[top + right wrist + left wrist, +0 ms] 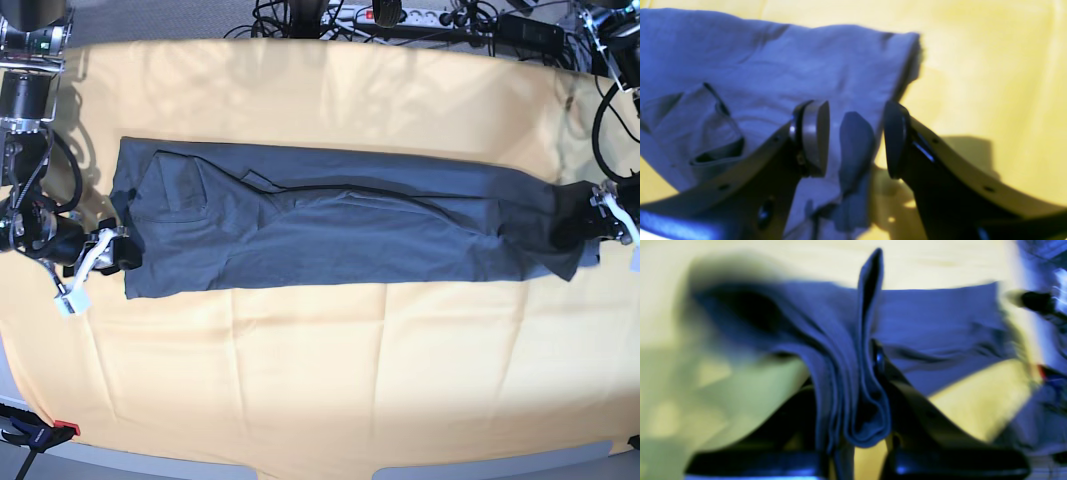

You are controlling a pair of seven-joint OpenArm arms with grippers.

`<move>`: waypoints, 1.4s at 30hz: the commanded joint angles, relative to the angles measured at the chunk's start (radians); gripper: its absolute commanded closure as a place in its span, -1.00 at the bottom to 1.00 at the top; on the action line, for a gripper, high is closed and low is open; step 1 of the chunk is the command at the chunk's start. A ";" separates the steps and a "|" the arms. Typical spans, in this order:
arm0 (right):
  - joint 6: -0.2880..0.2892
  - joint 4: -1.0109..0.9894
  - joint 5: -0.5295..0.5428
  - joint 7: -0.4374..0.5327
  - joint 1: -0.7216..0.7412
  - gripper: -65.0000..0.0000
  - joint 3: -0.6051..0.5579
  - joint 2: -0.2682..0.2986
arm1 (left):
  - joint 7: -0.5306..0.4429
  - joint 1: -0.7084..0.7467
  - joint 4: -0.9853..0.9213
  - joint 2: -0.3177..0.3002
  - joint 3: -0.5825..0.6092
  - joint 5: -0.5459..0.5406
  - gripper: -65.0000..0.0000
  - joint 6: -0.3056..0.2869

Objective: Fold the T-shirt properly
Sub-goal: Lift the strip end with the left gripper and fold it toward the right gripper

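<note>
Left jaws pinch the T-shirt, stretched sideways; right jaws parted.

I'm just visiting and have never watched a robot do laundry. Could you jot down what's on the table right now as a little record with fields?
Garment: dark grey T-shirt, lying as a long band across the table
Surface: yellow-orange cloth covering the table
Left end effector: shut on a bunched fold of the T-shirt at one end
Right end effector: open at the other end, nothing between its fingers
Background: cables behind the table's far edge
</note>
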 commanded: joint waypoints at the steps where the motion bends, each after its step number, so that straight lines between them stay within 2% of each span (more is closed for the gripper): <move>1: 0.016 0.011 0.018 0.020 0.018 0.10 0.009 0.003 | -0.019 -0.027 0.017 -0.013 -0.008 -0.041 1.00 -0.015; 6: 0.032 0.011 -0.013 0.019 0.018 0.10 0.009 -0.071 | -0.019 -0.041 0.110 0.081 -0.007 -0.041 1.00 0.000; 13: 0.037 0.011 -0.040 0.020 0.018 0.10 0.009 -0.161 | -0.019 -0.005 0.253 0.225 0.003 -0.041 1.00 -0.020; 15: 0.037 0.011 -0.063 0.021 0.018 0.10 0.009 -0.166 | -0.019 -0.004 0.254 0.264 0.012 -0.041 1.00 -0.031; 18: 0.046 0.011 -0.088 0.020 0.018 0.10 0.009 -0.169 | -0.019 -0.004 0.245 0.321 0.013 -0.041 1.00 -0.081; 23: 0.055 0.011 -0.088 0.019 0.018 0.10 0.009 -0.172 | -0.019 -0.004 0.216 0.405 0.014 -0.041 1.00 -0.081; 27: 0.055 0.011 -0.087 0.019 0.018 0.10 0.009 -0.172 | -0.096 -0.010 0.216 0.471 0.036 -0.026 1.00 -0.081; 32: 0.055 0.011 -0.087 0.012 0.018 0.10 0.009 -0.172 | -0.141 -0.008 0.216 0.506 0.142 0.092 1.00 -0.081; 36: 0.054 0.011 -0.088 0.008 0.018 0.10 0.009 -0.172 | -0.159 -0.009 0.216 0.506 0.236 0.097 1.00 -0.081; 37: 0.054 0.011 -0.088 0.008 0.018 0.10 0.009 -0.172 | -0.159 -0.010 0.216 0.506 0.258 0.095 0.79 -0.081; 40: 0.054 0.011 -0.087 0.008 0.018 0.10 0.009 -0.172 | -0.159 -0.013 0.216 0.506 0.309 0.096 -0.02 -0.081; 42: 0.054 0.011 -0.087 0.008 0.018 0.10 0.009 -0.172 | -0.162 -0.018 0.216 0.506 0.321 0.096 -0.39 -0.081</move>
